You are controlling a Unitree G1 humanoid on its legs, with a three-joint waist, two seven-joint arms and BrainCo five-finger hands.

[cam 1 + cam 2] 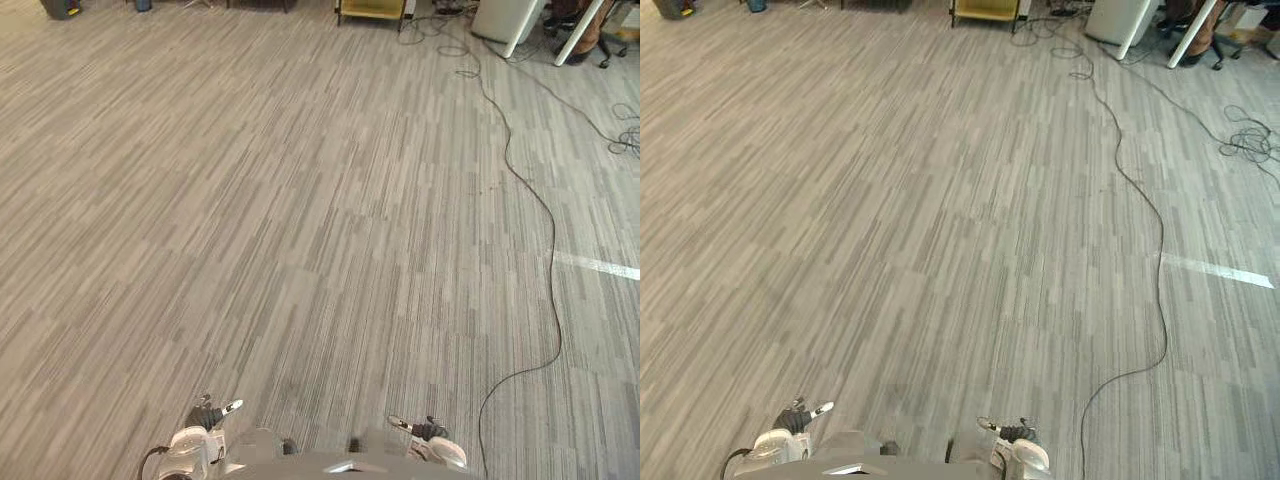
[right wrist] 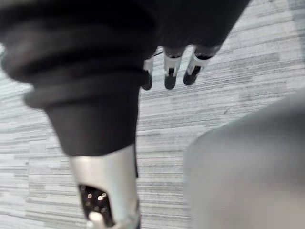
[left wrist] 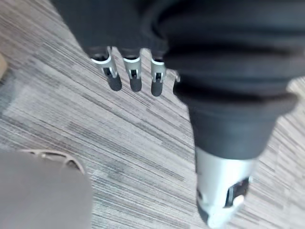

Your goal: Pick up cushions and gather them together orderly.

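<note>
The left hand (image 1: 212,414) sits at the lower left of the frame and the right hand (image 1: 425,431) at the lower right, both low. Each hand's silver dark-tipped fingers (image 3: 114,78) hang loosely straight.

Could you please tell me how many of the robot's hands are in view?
2. The left hand hangs at the lower left over the carpet, the right hand at the lower right; both open, empty.
</note>
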